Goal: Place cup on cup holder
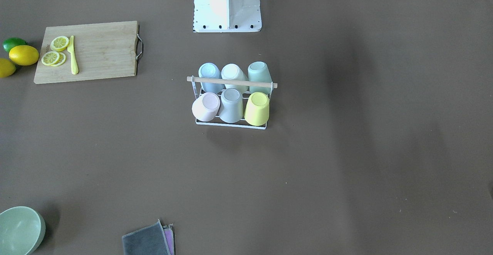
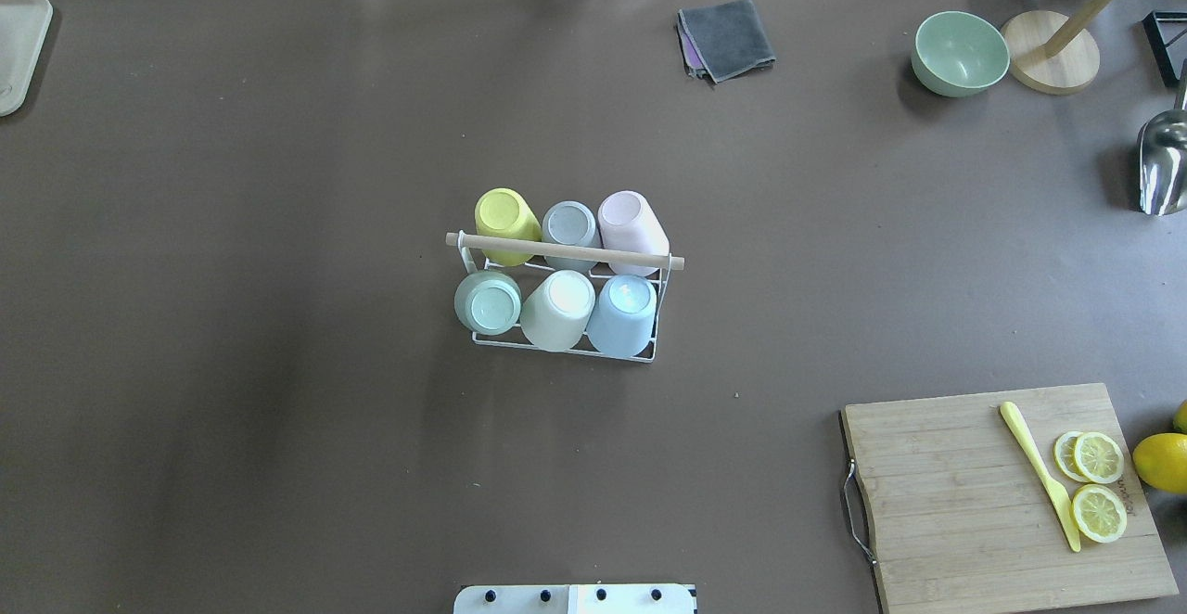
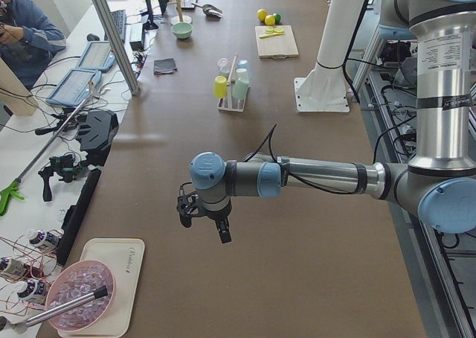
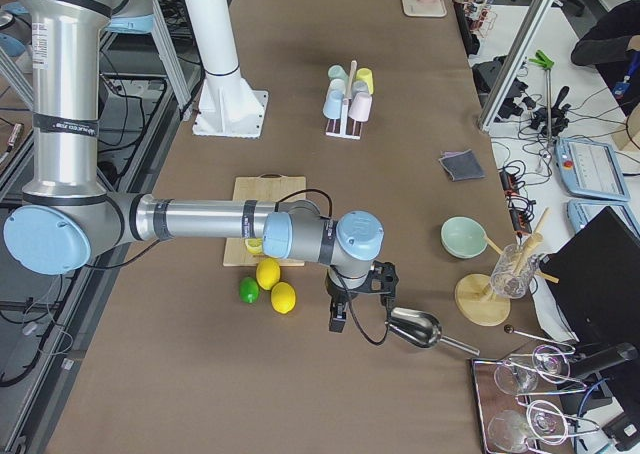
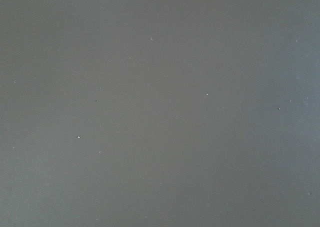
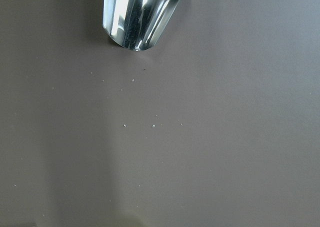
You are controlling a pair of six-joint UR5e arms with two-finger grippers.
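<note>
The cup holder (image 2: 566,250), a white wire rack with a wooden rod handle, stands at the table's middle; it also shows in the front view (image 1: 231,81). Several cups sit upside down on its prongs: yellow (image 2: 505,215), grey (image 2: 569,224), pink (image 2: 631,220), green (image 2: 487,303), cream (image 2: 558,310), blue (image 2: 623,313). My left gripper (image 3: 202,220) hangs over bare table far to the rack's left. My right gripper (image 4: 360,299) hangs far to its right, by a metal scoop (image 6: 137,14). Both show only in side views, and are wide open.
A cutting board (image 2: 1001,493) with lemon slices (image 2: 1099,458) and a yellow knife (image 2: 1039,475) lies near right, a lemon (image 2: 1159,462) beside it. A green bowl (image 2: 960,53), folded cloths (image 2: 728,37) and a wooden stand (image 2: 1052,62) sit at the far edge.
</note>
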